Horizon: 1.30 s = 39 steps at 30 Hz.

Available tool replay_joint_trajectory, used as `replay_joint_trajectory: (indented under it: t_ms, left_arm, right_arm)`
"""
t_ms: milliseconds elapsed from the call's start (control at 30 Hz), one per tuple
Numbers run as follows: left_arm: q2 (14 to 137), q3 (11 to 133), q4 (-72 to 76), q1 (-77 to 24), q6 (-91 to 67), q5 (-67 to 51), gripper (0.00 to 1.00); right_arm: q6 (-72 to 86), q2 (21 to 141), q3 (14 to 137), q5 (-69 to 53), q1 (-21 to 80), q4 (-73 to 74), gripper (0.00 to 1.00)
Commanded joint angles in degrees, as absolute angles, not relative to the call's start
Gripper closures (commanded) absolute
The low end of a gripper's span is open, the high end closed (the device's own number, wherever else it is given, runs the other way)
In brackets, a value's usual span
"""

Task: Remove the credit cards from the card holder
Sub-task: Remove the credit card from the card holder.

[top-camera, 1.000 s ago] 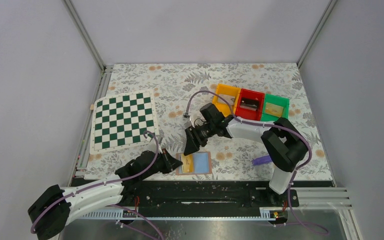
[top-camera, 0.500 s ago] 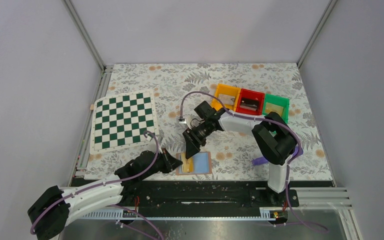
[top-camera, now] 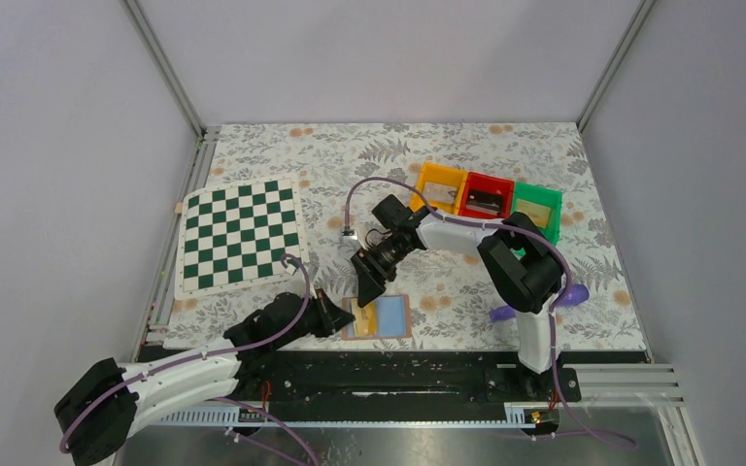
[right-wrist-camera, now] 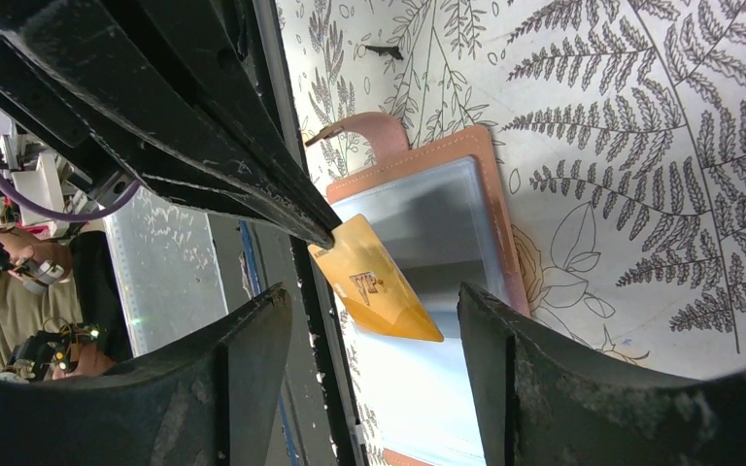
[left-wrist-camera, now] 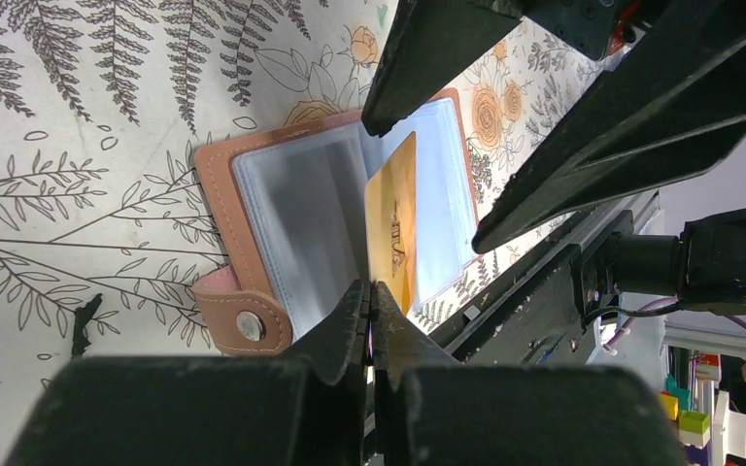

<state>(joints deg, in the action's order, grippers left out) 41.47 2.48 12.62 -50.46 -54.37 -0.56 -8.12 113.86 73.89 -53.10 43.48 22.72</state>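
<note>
The tan card holder [top-camera: 391, 316] lies open near the table's front edge, with clear sleeves and pale blue inside. It also shows in the left wrist view [left-wrist-camera: 216, 199] and the right wrist view [right-wrist-camera: 491, 194]. My left gripper [top-camera: 338, 316] is shut on the edge of a yellow credit card [left-wrist-camera: 393, 228], which stands tilted over the holder's left half [right-wrist-camera: 374, 291]. My right gripper [top-camera: 364, 288] is open and empty, hovering just above the holder and the card, its fingers [left-wrist-camera: 427, 53] to either side. No other cards show clearly.
A green-and-white chessboard [top-camera: 238, 236] lies at the left. Orange [top-camera: 437, 184], red [top-camera: 486, 201] and green [top-camera: 534, 207] bins stand in a row at the back right. A purple object [top-camera: 510, 311] lies by the right arm's base. The black front rail [top-camera: 398, 374] runs just below the holder.
My right gripper has turned a little above the holder, and its arm has folded leftward. The left gripper and the yellow card have not moved.
</note>
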Motion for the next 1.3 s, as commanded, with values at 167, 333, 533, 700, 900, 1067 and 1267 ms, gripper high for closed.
replay_joint_trajectory:
  t_ms: [167, 333, 533, 700, 900, 1067, 1267]
  left_arm:
    - [41.65, 2.64, 16.15, -50.12, -53.33, -0.80, 1.00]
    - [42.30, 2.80, 16.30, -50.11, -52.87, -0.61, 1.00]
    - [42.89, 3.08, 16.27, -50.18, -52.63, -0.40, 1.00]
    - [42.22, 3.69, 15.16, -50.10, -52.49, -0.24, 1.00]
    - [39.69, 8.15, 7.08, -50.16, -51.74, 2.61, 0.90]
    - [35.02, 14.14, -3.03, -50.07, -49.19, 6.57, 0.54]
    - [31.59, 21.63, -11.97, -49.93, -45.71, 9.07, 0.31]
  right_arm:
    - [-13.31, 114.69, 75.94, -57.03, 43.78, 27.32, 0.36]
    - [-15.29, 114.96, 76.47, -58.00, 44.08, 29.09, 0.41]
    - [-15.81, 115.50, 77.39, -58.23, 44.11, 29.32, 0.67]
    - [-15.59, 113.98, 76.81, -58.69, 44.12, 27.86, 0.99]
    - [-10.12, 109.91, 74.23, -56.84, 42.85, 21.96, 1.00]
    - [3.94, 101.34, 68.72, -51.57, 38.68, 9.10, 1.00]
    - [17.02, 91.36, 61.66, -47.48, 31.22, -3.03, 1.00]
